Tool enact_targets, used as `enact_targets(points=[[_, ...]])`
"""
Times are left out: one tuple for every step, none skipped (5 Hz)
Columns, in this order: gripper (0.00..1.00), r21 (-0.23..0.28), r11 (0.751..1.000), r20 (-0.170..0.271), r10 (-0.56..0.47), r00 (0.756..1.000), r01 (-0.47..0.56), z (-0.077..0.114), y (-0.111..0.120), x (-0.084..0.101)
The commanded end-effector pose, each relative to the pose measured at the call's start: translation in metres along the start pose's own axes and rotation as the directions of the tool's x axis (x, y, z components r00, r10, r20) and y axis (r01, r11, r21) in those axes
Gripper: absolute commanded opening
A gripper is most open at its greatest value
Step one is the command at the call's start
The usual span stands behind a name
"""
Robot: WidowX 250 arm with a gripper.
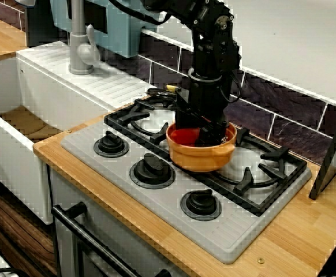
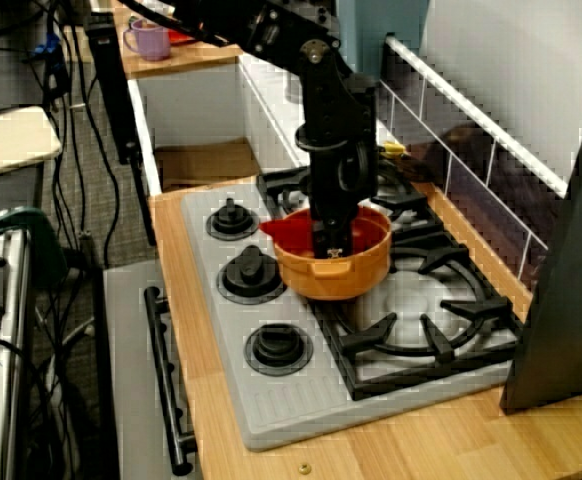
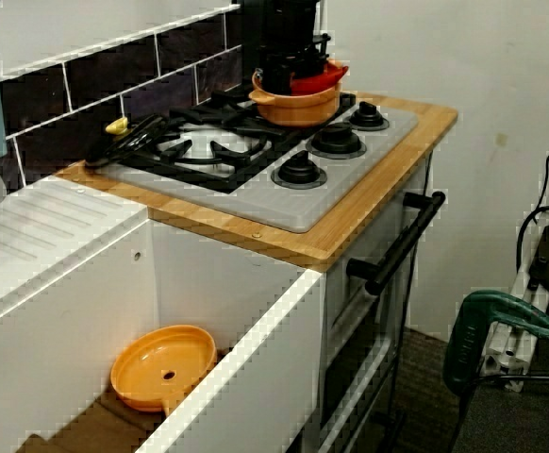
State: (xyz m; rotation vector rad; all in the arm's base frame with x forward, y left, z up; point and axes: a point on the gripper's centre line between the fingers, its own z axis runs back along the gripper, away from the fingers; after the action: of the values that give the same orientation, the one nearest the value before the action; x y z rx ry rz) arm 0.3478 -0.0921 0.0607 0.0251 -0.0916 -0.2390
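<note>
- Orange pot has three knobs on its left, along the stove's front.
- It stands on the black grate, with a red dish jutting over its rim.
- My jaws reach down inside it onto the red dish. I cannot tell whether they clench it.

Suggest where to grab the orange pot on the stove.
Likely the pot rim, from straight above, one finger inside the wall, one outside: it stands upright and open. Take the side facing the bare burner; the red piece overhangs the side toward the knobs.
</note>
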Motion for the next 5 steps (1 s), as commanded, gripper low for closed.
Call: enact_targets(points=[[0.00,-0.023,1.000,0.039,0.020,0.999,-0.019,0.031,0.011,0.016],[0.00,-0.053,0.998,0.027,0.027,0.999,-0.025,0.052,0.007,0.031],[0.00,-0.073,0.996,0.049,0.046,0.998,-0.042,0.071,0.015,0.038],[0.00,-0.101,0.993,0.065,0.065,0.996,-0.058,0.087,0.026,0.038],[0.00,-0.116,0.991,0.078,0.074,0.994,-0.064,0.099,0.036,0.035]])
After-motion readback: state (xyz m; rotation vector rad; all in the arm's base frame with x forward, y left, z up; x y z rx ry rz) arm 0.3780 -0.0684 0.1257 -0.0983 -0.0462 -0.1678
